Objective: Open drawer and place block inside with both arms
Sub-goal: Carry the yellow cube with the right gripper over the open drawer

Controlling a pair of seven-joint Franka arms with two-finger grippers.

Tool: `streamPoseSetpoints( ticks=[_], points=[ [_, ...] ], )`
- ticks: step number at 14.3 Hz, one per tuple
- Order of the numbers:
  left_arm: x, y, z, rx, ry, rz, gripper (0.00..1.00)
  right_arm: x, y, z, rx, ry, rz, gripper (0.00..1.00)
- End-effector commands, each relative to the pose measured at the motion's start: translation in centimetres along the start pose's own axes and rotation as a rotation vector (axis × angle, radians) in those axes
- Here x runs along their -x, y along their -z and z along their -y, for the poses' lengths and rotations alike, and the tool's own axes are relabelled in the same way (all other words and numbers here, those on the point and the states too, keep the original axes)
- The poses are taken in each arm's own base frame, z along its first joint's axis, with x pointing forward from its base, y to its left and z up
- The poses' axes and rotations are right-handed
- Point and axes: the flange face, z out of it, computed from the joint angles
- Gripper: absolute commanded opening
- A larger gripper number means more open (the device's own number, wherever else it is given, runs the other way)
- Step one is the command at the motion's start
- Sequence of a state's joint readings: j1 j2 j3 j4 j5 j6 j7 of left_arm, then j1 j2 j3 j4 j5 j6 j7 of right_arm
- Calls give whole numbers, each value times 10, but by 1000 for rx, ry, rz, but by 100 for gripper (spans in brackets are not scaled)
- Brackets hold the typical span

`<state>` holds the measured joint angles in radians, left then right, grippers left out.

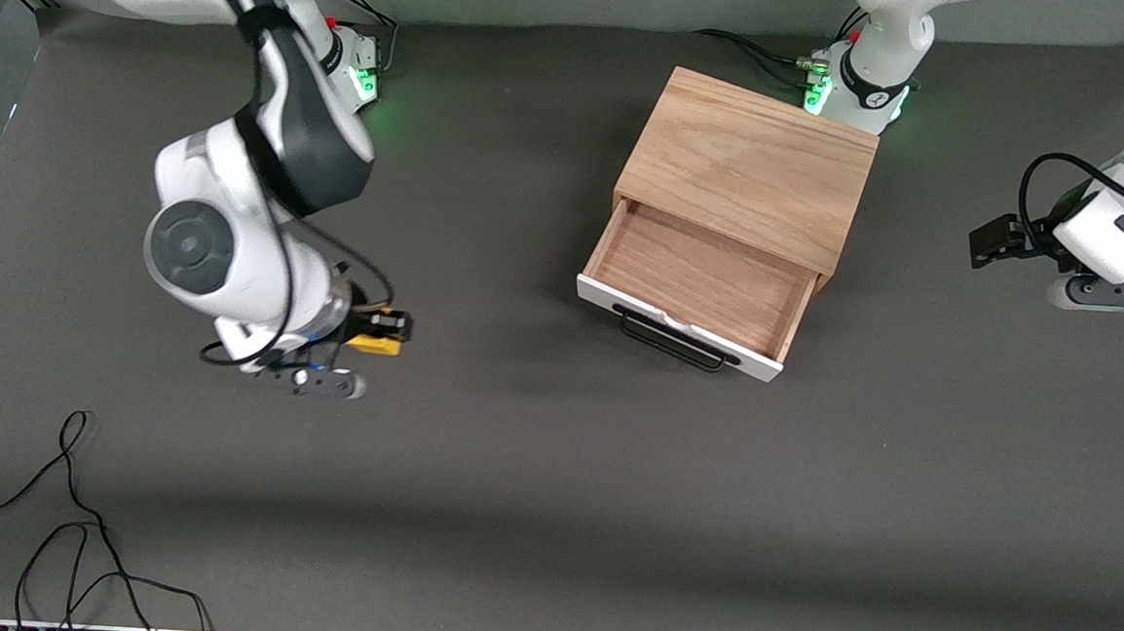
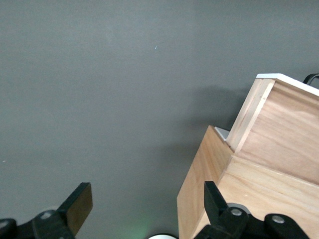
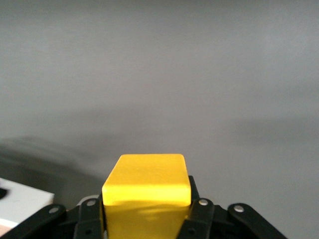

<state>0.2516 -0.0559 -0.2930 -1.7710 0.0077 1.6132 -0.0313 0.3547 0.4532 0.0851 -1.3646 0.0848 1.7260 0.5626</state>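
The drawer (image 1: 696, 277) stands pulled out of the light oak box (image 1: 747, 166), its tray empty, with the white front and black wire handle (image 1: 677, 342) facing the front camera. My right gripper (image 1: 380, 332) is shut on the yellow block (image 1: 375, 345) and holds it above the grey table toward the right arm's end, apart from the drawer. The block (image 3: 147, 179) fills the right wrist view between the fingers (image 3: 202, 214). My left gripper (image 1: 991, 239) is open and empty beside the box at the left arm's end. In the left wrist view the gripper (image 2: 147, 199) faces the box's side (image 2: 199, 189) and the drawer's side (image 2: 254, 114).
Black cables (image 1: 71, 520) lie on the grey table (image 1: 514, 469) near the front edge at the right arm's end. The arms' green-lit bases (image 1: 367, 79) (image 1: 815, 92) stand along the table's back edge.
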Motion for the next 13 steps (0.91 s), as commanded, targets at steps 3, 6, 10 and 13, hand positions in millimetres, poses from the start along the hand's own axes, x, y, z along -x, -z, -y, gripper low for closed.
streamPoseSetpoints(
  ticks=[3,6,10,13],
  points=[
    [-11,3,12,47,2,-30,100,34,27,88,-78,-164,-33,4],
    [-13,7,12,47,0,-38,100,70,18,161,-182,-305,-3,4],
    [-15,6,7,49,-9,-38,100,127,-21,243,-272,-363,-50,5],
    [-15,7,3,48,-21,-43,100,167,-64,287,-257,-359,-130,5]
  ],
)
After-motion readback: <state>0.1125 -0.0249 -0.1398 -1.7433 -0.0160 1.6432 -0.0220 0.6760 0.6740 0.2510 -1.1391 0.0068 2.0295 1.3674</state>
